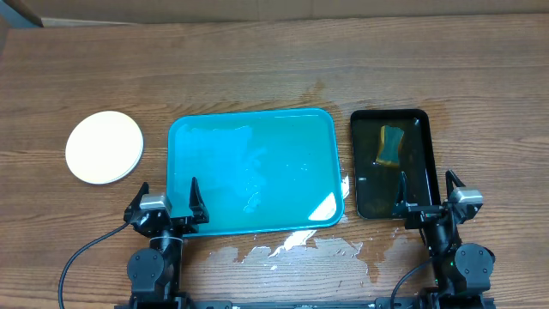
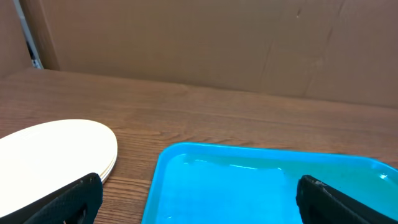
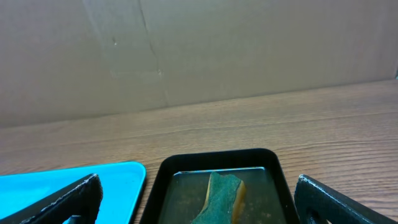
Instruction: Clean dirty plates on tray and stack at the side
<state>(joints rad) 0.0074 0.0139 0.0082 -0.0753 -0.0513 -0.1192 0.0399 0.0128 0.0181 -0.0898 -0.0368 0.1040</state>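
Note:
The turquoise tray (image 1: 197, 137) lies mid-table with only a film of water in it; it also shows in the left wrist view as the tray (image 2: 186, 162) and at the edge of the right wrist view as the tray (image 3: 118, 171). The plates (image 1: 105, 147) sit stacked on the wood left of the tray, pale and round; the stack's rim shows as the plates (image 2: 56, 149). My left gripper (image 1: 166, 204) stands open at the tray's near left corner, holding nothing. My right gripper (image 1: 427, 195) stands open at the near end of the black tray, empty too.
A narrow black tray (image 1: 420, 120) right of the turquoise one holds shallow water and a green-and-yellow sponge (image 1: 390, 144), seen again as the sponge (image 3: 222, 196). Water is spilled on the wood (image 1: 300, 249) along the near edge. A cardboard wall closes the far side.

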